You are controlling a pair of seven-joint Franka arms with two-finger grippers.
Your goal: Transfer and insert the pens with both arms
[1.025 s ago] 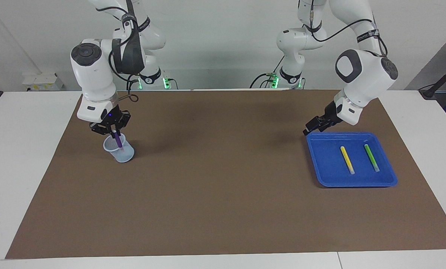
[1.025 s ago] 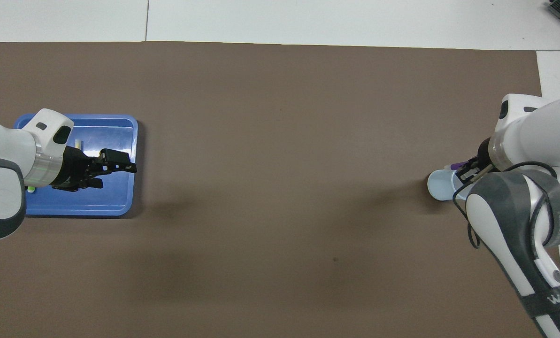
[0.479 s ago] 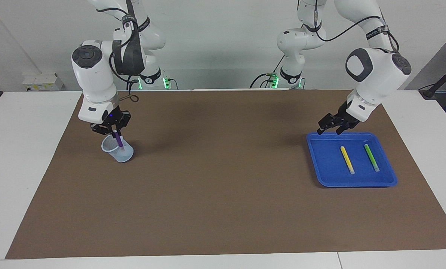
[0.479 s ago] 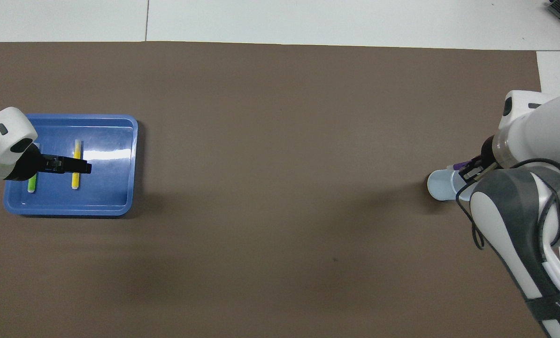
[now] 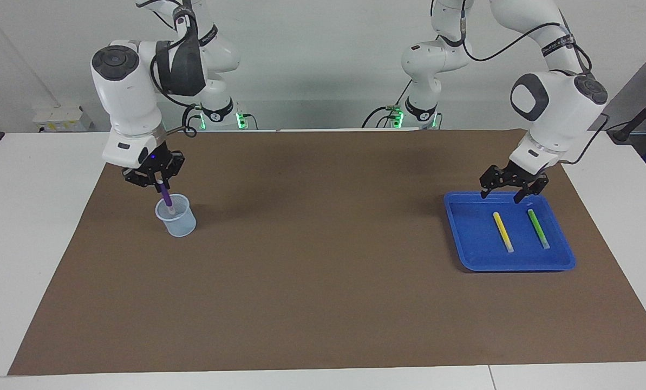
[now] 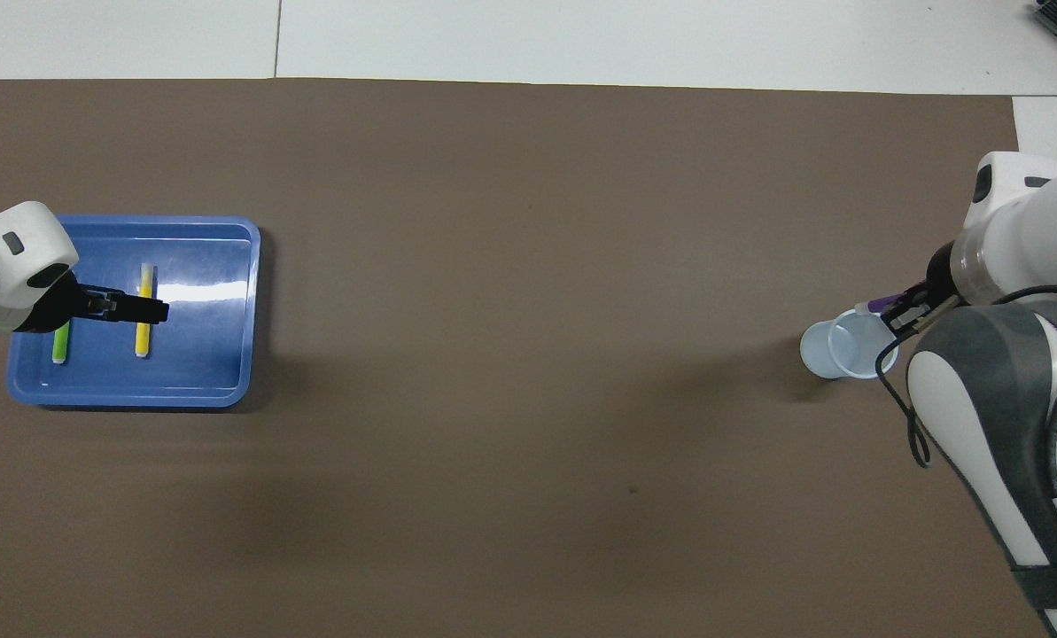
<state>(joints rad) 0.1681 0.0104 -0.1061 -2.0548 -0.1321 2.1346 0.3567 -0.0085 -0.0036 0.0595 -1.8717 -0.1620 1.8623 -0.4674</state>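
The right gripper (image 5: 159, 181) clamps the thin purple pen (image 5: 165, 196), tip still above the translucent plastic cup (image 5: 177, 218). The left gripper (image 5: 512, 192), spread wide, hangs over the blue rectangular tray's (image 5: 466, 238) middle.

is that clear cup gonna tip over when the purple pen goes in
Possibly. The cup looks thin, empty and probably light, and it stands free on the brown mat, so a sideways nudge could shift or tip it. The purple pen, held in the right gripper, enters at a slant near the rim, which may push sideways.

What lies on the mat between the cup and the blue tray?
Nothing: only bare brown mat separates the cup and the blue tray, clear in both views.
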